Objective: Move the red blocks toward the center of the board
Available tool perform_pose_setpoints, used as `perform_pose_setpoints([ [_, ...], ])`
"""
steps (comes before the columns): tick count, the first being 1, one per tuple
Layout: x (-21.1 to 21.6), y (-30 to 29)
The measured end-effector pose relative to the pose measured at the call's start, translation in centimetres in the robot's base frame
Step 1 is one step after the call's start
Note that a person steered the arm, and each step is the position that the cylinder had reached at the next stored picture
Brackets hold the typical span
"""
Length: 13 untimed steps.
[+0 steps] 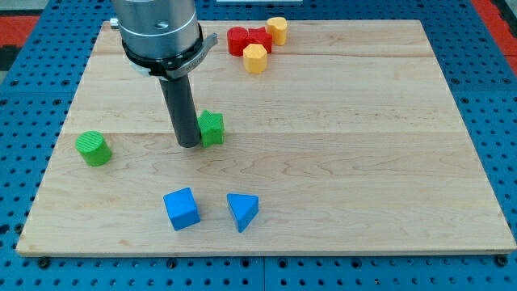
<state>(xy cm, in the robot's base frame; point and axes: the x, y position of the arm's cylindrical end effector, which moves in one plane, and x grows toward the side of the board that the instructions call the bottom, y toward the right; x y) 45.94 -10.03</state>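
Two red blocks sit near the view's top: a red cylinder (pixel 237 40) and a red block of unclear shape (pixel 259 39) touching its right side. My tip (pixel 189 144) rests on the board left of centre, far below and left of the red blocks. It touches the left side of a green star-shaped block (pixel 212 128).
A yellow heart-shaped block and a yellow hexagonal block (pixel 255 58) crowd the red blocks. A green cylinder (pixel 94 148) stands at the view's left. A blue cube (pixel 182 208) and a blue triangular block (pixel 242 211) lie near the bottom. The wooden board (pixel 363 162) has blue pegboard around it.
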Motion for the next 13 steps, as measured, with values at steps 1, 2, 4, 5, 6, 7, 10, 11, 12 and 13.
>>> perform_pose_setpoints([
  [1, -3.9, -2.0],
  [2, -11.0, -2.8],
  [4, -22.6, -1.6],
  [5, -22.8, 6.6],
  [6, -22.8, 10.6],
  [7, -22.6, 17.9],
  [10, -20.1, 8.5],
  [11, -17.6, 7.5],
  [12, -17.9, 12.1],
  [13, -18.4, 15.2],
])
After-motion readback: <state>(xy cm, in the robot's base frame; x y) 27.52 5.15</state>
